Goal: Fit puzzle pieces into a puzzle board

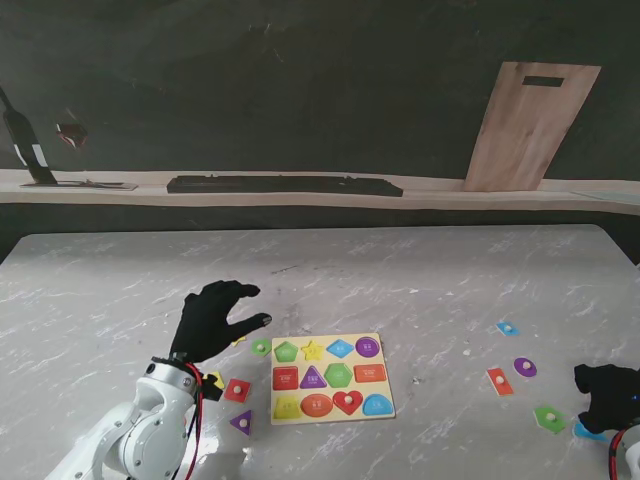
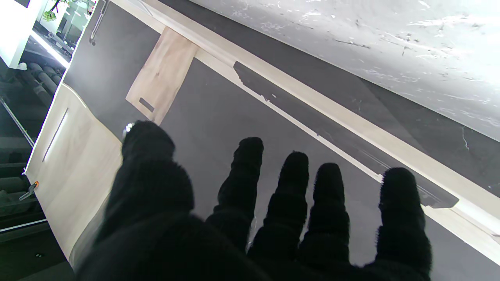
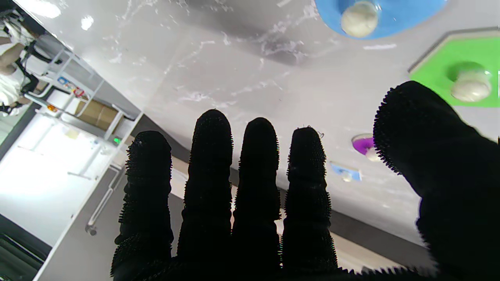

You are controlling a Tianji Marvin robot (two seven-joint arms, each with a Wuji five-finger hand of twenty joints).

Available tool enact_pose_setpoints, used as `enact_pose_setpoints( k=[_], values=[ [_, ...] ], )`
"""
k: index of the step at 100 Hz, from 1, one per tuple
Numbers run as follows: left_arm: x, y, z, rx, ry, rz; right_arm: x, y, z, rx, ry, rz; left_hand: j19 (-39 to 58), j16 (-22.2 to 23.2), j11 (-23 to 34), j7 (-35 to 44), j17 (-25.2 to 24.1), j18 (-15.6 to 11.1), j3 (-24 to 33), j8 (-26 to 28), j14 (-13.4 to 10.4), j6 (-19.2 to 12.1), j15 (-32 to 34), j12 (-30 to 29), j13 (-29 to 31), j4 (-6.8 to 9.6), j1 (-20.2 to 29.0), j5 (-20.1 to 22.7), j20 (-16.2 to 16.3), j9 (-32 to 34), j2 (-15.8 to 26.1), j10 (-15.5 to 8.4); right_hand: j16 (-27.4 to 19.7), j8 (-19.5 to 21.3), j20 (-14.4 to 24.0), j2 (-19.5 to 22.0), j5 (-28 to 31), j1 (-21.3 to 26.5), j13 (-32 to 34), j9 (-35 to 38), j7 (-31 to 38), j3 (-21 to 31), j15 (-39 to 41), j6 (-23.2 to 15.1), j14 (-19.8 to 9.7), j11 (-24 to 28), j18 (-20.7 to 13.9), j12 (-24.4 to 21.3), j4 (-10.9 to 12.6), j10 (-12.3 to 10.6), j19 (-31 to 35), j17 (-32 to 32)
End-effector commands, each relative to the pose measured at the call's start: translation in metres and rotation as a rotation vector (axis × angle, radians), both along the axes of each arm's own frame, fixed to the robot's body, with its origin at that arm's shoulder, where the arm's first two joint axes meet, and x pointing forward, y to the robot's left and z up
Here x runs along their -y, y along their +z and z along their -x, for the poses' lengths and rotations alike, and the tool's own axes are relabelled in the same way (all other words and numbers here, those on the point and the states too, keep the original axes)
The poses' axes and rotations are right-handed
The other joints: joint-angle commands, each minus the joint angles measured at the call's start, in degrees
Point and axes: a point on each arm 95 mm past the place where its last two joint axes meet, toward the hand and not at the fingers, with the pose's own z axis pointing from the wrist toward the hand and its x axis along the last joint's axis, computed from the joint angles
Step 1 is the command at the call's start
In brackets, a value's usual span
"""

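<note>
While left hand [image 1: 210, 318] hovers, puzzle board [image 1: 332, 378] right

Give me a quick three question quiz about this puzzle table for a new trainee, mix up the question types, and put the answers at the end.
1. True or false: the left hand is holding a puzzle piece.
2. Multiple choice: the puzzle board lies A) at the table's far edge, B) near me, right of the left hand, C) under the right hand.
3. Fill in: the loose piece just left of the right hand is coloured ____.

Key: 1 false, its fingers are spread on nothing. 2 B. 3 green.
</note>
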Motion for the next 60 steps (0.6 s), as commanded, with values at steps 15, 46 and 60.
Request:
enact_pose_setpoints(
  k=[15,46,60],
  values=[
    [0.002,-0.001,0.0,-0.01,-0.003,0.0,0.007,-0.01,0.002,-0.027,-0.023,-0.003,0.5,0.1,-1.3,-1.1,-0.5,-9.3,-0.6,-0.2,1.1,0.1,-1.0,-0.1,0.5,1.64,0.7,0.0,-0.3,0.3,1.4,0.6,1.1,1.3,1.3,-1.4,1.1,0.8,-0.4,-1.0,0.1,2.2,0.7,-1.1,-0.9,0.8,-0.3,0.6,0.4,0.2,-0.5,-0.3],
    [0.003,-0.003,-0.002,-0.017,-0.006,-0.001,0.012,-0.014,0.001,-0.065,-0.044,-0.036,0.5,0.1,-1.3,-1.1,-0.5,-9.3,-0.5,-0.2,1.1,0.1,-0.9,-0.1,0.5,1.66,0.8,0.0,-0.3,0.3,1.5,0.6,1.6,1.5,1.5,-1.2,2.7,1.8,-0.2,-0.4,0.1,1.9,1.2,-1.1,-0.7,1.0,-0.3,0.6,0.7,0.2,-0.6,-0.3],
    [0.003,-0.003,-0.002,-0.017,-0.005,-0.001,0.012,-0.018,0.002,-0.068,-0.049,-0.043,0.5,0.1,-1.3,-1.1,-0.5,-9.3,-0.6,-0.2,1.1,0.1,-0.9,-0.1,0.5,1.65,0.7,0.0,-0.3,0.3,1.4,0.7,1.9,1.8,1.6,-1.1,4.4,1.9,0.7,0.8,0.7,1.9,1.9,-1.0,-0.5,1.5,0.0,0.7,0.7,0.3,-0.6,0.1]
  ],
)
